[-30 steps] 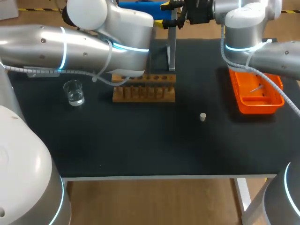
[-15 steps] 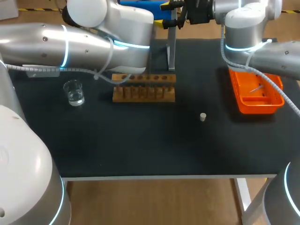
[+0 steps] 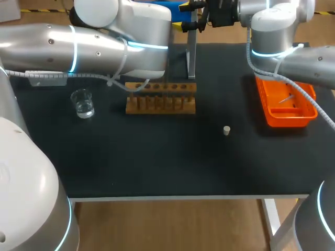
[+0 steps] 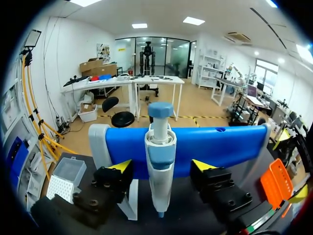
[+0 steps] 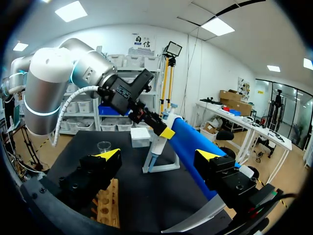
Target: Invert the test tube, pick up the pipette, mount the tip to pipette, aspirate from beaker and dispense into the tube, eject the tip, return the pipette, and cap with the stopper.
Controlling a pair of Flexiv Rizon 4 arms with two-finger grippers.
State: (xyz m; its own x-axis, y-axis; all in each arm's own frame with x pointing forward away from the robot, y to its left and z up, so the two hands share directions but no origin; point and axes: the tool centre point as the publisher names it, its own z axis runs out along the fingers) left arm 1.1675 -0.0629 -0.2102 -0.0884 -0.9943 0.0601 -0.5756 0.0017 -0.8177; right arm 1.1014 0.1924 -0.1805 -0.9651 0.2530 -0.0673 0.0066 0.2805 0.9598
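While the pipette (image 4: 160,156) hangs upright on the stand (image 4: 220,149), just ahead of my released left gripper (image 4: 162,165), I'd grasp its stiff, light, likely slippery plastic body below the plunger; my right gripper (image 5: 157,155), off from the stand, is released too.

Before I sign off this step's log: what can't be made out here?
Left pincer: in the head view, hidden behind the left arm.
Test tube: in the head view, too small to tell whether the rack holds one.
Orange tray contents: in the head view, too small to identify.
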